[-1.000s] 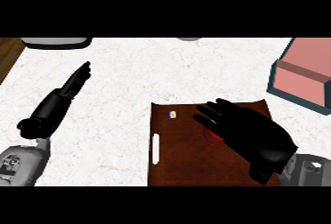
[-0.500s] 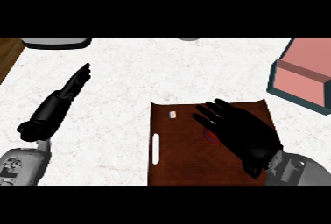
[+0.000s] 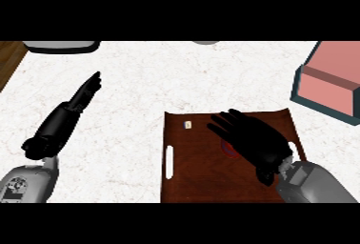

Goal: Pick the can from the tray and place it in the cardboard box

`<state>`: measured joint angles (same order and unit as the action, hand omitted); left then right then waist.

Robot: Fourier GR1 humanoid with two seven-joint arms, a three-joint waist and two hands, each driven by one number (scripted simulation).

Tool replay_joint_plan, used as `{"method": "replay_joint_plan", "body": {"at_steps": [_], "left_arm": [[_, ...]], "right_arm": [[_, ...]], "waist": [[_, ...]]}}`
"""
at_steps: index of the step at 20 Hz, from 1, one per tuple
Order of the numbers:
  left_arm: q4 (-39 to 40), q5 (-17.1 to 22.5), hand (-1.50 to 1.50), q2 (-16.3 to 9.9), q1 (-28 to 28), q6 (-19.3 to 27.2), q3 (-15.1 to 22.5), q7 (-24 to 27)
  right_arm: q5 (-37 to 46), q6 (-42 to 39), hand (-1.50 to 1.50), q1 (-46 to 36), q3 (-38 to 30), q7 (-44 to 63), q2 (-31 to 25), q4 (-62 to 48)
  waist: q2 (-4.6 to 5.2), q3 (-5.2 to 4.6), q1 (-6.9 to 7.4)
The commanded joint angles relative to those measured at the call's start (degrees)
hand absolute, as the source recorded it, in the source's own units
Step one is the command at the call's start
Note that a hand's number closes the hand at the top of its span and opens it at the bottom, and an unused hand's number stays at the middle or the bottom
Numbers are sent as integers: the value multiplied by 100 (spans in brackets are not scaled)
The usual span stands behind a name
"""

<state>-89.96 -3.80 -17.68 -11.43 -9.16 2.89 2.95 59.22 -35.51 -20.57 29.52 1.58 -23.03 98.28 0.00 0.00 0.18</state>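
Observation:
A dark brown tray (image 3: 197, 181) lies on the white marble counter, right of centre. My right hand (image 3: 253, 143) hovers over its middle with fingers spread and fairly straight, pointing up-left. Only a red sliver of the can (image 3: 227, 147) peeks out at the hand's left edge; the rest is hidden under the palm. I cannot tell whether the hand touches it. The cardboard box (image 3: 330, 86), pink with dark teal sides, stands at the right edge beyond the tray. My left hand (image 3: 67, 116) rests open at the left, fingers straight and pointing away.
A small pale tag (image 3: 187, 125) lies on the tray's far left corner, and a white handle slot (image 3: 169, 162) runs along its left side. A grey object (image 3: 60, 45) sits at the counter's far left edge. Wooden floor (image 3: 8, 57) shows beyond the left counter edge.
My right hand and forearm have shifted slightly left and farther over the tray, covering more of the can. The left hand has shifted slightly right and nearer.

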Motion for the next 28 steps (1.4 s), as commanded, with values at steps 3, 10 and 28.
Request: {"method": "replay_joint_plan", "body": {"at_steps": [3, 10, 28], "left_arm": [[-40, -89, 0, 106, -148, -166, -170, -105], [-227, -386, 0, 383, -9, -56, -36, -265], [-232, -80, 0, 226, -287, -678, -603, -540]], "right_arm": [[547, 319, -150, 11, -144, -403, 166, -615], [1103, 897, -150, 80, -205, -503, 463, -1354], [1502, 1983, 150, 151, -341, -1993, 814, -1475]], "waist": [[1, 1, -7], [2, 2, 8], [-6, 2, -6]]}}
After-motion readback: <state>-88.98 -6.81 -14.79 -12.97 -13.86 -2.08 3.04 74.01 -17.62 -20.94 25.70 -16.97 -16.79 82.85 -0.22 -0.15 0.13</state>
